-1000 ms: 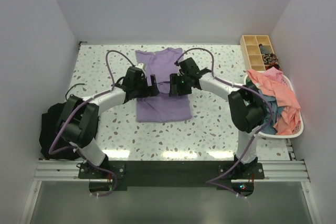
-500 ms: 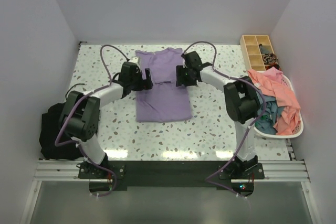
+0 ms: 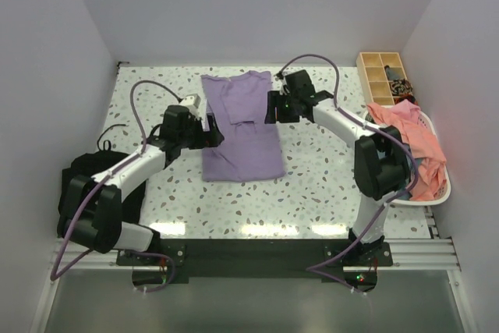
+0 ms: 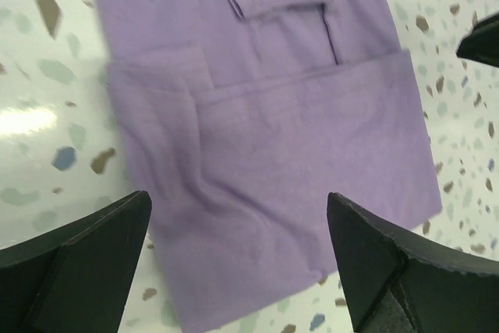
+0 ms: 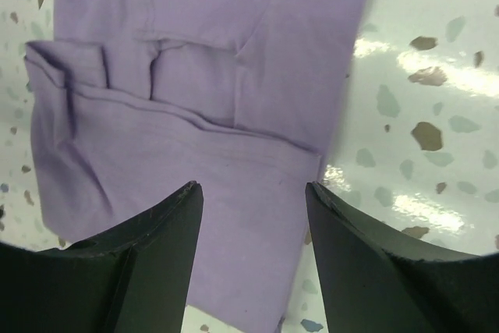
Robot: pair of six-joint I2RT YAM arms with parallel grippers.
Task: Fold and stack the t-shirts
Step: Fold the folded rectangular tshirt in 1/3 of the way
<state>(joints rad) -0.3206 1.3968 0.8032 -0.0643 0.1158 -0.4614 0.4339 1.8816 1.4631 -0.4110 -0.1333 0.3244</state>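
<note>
A lavender-purple t-shirt lies flat mid-table, its sleeves folded in and the neck end towards the far wall. My left gripper hovers open at its left edge. In the left wrist view the shirt fills the space between and beyond that gripper, and nothing is held. At the shirt's right edge, by the folded sleeve, my right gripper hangs open. The right wrist view has that gripper over the shirt's side edge, empty. A salmon-pink t-shirt is heaped in the basket.
A white basket of crumpled clothes stands at the table's right edge, behind the right arm's elbow. A wooden compartment box sits at the far right corner. A black fabric bundle lies off the left edge by the left arm.
Both grippers have drawn a little farther apart, the left one towards the left, the right one farther back and right. The shirt has stayed in place.
</note>
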